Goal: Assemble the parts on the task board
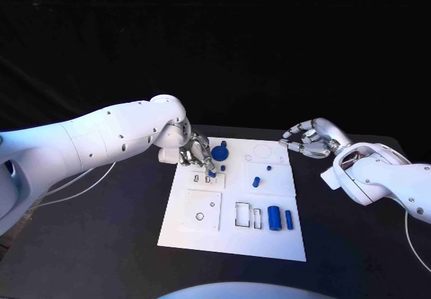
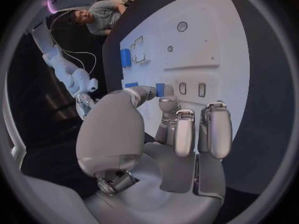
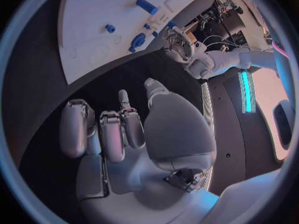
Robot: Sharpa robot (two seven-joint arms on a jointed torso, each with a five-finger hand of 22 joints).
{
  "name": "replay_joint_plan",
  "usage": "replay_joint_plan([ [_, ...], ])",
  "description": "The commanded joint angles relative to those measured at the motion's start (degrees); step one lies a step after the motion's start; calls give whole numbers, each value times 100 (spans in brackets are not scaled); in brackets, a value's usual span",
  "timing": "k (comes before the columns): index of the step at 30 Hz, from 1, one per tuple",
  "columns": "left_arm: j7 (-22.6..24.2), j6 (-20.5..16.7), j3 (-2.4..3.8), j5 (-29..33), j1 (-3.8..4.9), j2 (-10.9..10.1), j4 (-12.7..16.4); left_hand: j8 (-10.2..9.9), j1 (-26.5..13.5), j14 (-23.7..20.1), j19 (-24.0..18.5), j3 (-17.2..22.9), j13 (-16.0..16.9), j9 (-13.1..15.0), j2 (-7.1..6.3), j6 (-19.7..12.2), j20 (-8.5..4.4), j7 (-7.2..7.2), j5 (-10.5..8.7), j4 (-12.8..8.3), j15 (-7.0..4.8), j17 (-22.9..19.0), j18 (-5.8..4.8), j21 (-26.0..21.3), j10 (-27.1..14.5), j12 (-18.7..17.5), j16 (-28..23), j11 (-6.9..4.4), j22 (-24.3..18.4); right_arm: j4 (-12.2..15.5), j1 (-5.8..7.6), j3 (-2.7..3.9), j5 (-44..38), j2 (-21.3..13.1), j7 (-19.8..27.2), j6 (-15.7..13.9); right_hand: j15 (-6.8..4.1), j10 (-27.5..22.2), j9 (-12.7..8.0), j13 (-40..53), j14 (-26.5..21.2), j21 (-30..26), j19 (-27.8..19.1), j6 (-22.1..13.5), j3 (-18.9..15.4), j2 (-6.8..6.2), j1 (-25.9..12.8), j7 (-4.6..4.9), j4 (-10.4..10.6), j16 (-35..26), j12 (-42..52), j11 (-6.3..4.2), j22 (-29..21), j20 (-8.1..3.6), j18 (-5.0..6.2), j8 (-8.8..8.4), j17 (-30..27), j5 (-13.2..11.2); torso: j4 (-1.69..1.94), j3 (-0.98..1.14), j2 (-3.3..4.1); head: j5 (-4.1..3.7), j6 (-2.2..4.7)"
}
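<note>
The white task board lies in the middle of the black table. My left hand hovers over the board's far left part and pinches a small blue part between thumb and finger, just above two small slots. The left wrist view shows the pinched part beside those slots. A round blue part stands close by the hand. A small blue peg sits mid-board, and two blue cylinders lie at the near right. My right hand hangs off the board's far right corner, its fingers loosely curved, apart and empty.
The board also carries an open rectangular recess and a ring mark. Thin cables trail over the table to the left of the board. Bare black tabletop surrounds the board on every side.
</note>
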Motion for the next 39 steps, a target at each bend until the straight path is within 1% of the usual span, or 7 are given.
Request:
replay_joint_plan([
  [1, -48, 407, -15, -39, 24, 99, -107, -17, -36, 548, -2, 1455, 27, 11, 24, 53, 40, 9, 50, -1489, 1, 1332, -45, -17, 53, 44, 32, 4, 155, 4, -4, 0, -52, 11, 0, 59, -34, -24, 5, 658, 411, -20, -45, -38, -24, -3, -3, 8, -14, -22, -17, -11, 456, -4, 74, 10, 678, 34, 1, -1, 5, 4, -7],
  [6, -64, 450, -66, -176, 27, 208, -240, -21, -43, 549, -2, 1456, 33, 14, 27, 58, 41, 9, 67, -1500, 1, 1336, -46, -16, 56, 49, 34, 3, 158, 1, -4, 0, -52, 24, 3, 58, -34, -24, 5, 658, 411, -20, -45, -38, -24, -3, -3, 8, -14, -22, -17, -11, 456, -4, 74, 10, 678, 34, 2, -5, 6, 12, -6],
  [11, -79, 488, -159, -265, 28, 292, -347, -27, -56, 551, -2, 1456, 52, 18, 29, 66, 43, 9, 96, -1516, 0, 1343, -46, -14, 65, 64, 37, 3, 162, -3, -4, 0, -52, 37, 6, 58, -34, -24, 5, 658, 411, -20, -45, -38, -24, -3, -3, 8, -14, -22, -17, -11, 456, -4, 74, 10, 678, 34, 1, -6, 7, 27, -13],
  [17, -92, 434, -220, -384, 21, 357, -441, -40, -91, 550, -3, 1454, 91, 28, 39, 82, 45, 9, 168, -1543, 0, 1341, -46, -12, 83, 95, 36, 3, 165, -4, -5, 0, -53, 48, 10, 54, -34, -24, 5, 658, 411, -20, -45, -38, -24, -3, -3, 8, -14, -22, -17, -11, 456, -4, 74, 10, 678, 34, 1, -14, 11, 14, -22],
  [26, -100, 352, -259, -462, 11, 381, -512, -55, -148, 553, -1, 1445, 157, 50, 51, 107, 46, 7, 280, -1584, -2, 1353, -47, -6, 114, 148, 42, 1, 175, -8, -7, -1, -55, 61, 18, 50, -35, -21, 5, 660, 411, -24, -46, -38, -28, -6, -5, 7, -14, -24, -15, -12, 455, -5, 75, 16, 675, 34, 6, -11, 0, 9, -35],
  [33, -100, 277, -266, -495, -2, 396, -544, -58, -161, 553, 0, 1442, 171, 55, 55, 111, 45, 8, 304, -1589, -2, 1350, -48, -5, 121, 159, 41, 2, 178, -8, -9, -1, -59, 66, 20, 51, -36, -19, 5, 662, 411, -27, -46, -38, -31, -8, -8, 6, -13, -26, -13, -13, 454, -5, 75, 22, 673, 34, 5, -10, -1, 11, -32],
  [39, -103, 257, -268, -523, -31, 420, -575, -59, -168, 553, -2, 1440, 171, 58, 57, 113, 45, 8, 317, -1592, -2, 1350, -46, -8, 121, 160, 41, 1, 173, -2, -10, -1, -60, 71, 22, 53, -36, -19, 5, 662, 411, -27, -46, -38, -31, -8, -8, 6, -13, -26, -13, -13, 454, -5, 75, 22, 673, 34, 0, -7, 5, 34, -31],
])
